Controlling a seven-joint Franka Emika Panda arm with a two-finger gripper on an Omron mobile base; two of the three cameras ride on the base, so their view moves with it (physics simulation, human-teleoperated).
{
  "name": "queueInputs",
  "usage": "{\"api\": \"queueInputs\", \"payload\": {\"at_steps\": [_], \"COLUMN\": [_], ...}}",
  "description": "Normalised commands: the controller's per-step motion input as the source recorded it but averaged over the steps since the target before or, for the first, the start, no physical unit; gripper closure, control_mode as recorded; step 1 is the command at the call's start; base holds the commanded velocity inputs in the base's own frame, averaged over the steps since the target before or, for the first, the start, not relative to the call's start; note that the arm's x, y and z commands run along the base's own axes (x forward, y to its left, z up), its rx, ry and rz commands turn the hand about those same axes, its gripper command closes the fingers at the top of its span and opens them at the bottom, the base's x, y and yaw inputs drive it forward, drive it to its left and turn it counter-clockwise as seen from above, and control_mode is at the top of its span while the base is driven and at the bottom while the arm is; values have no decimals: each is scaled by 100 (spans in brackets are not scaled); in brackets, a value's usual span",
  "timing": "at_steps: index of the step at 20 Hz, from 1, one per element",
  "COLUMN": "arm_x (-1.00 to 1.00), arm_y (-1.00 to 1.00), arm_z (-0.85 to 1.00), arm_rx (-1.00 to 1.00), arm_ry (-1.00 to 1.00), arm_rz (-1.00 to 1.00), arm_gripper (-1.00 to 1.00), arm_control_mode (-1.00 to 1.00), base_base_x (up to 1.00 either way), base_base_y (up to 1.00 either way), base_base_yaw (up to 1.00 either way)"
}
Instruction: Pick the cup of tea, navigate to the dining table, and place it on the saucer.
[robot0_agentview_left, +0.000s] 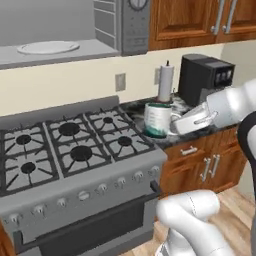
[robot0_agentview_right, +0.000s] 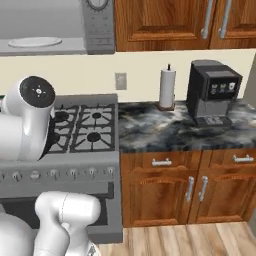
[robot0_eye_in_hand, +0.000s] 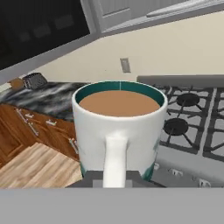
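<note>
My gripper is shut on the side handle of the cup of tea, a white mug with a dark teal band at rim and base. The cup hangs upright in the air, in front of the counter's left end and by the stove's right edge. In the hand view the cup of tea sits close up, full of brown tea, with its handle facing the camera and my gripper clamped on the handle from both sides. The dining table and the saucer are out of view.
A gas stove stands at the left. The dark marbled counter carries a paper towel roll and a black coffee machine. Wood cabinets stand below, a microwave and a white plate above.
</note>
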Motion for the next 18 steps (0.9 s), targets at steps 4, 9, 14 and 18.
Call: {"api": "queueInputs", "payload": {"at_steps": [4,9,14,18], "arm_x": [0,0,0,0], "arm_y": [0,0,0,0], "arm_z": [0,0,0,0], "arm_rx": [0,0,0,0], "arm_ry": [0,0,0,0], "arm_rz": [0,0,0,0], "arm_gripper": [100,100,100,100], "arm_control_mode": [100,100,100,100], "base_base_x": [3,4,2,0], "base_base_y": [0,0,11,25], "base_base_yaw": [-88,-88,-91,-96]}}
